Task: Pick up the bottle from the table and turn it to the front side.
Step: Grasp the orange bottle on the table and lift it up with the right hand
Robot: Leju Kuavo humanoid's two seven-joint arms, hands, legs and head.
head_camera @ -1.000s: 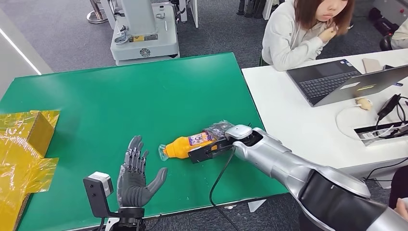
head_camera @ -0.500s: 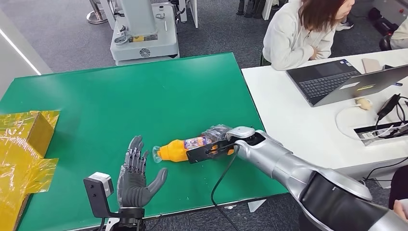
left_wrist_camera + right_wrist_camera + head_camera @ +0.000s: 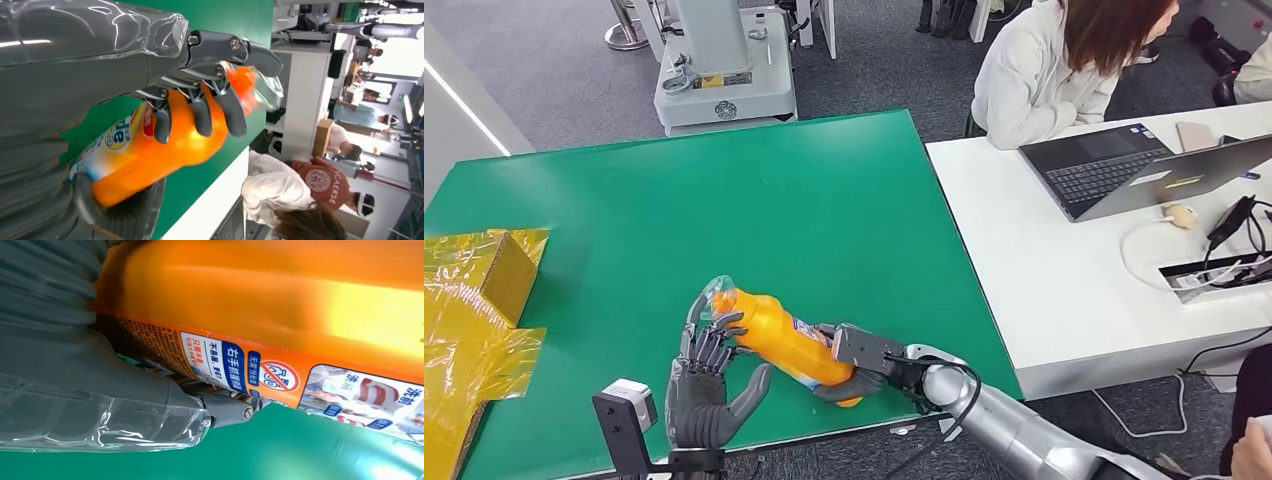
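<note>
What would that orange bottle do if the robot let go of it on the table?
The bottle would probably roll: its body looks rounded and it is tilted, not upright. It may be slippery, since its skin is glossy and the left hand and right hand wear clear covers. It looks stiff: no dent shows under the fingers.

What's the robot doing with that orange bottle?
The robot is holding an orange bottle above the green table. Its right hand grips the bottom end, and the fingers of its left hand reach around the top end near the cap. The bottle is tilted, with its label partly showing. A person in a white top sits at the white desk beside the table, next to open laptops, and is not touching the bottle.
</note>
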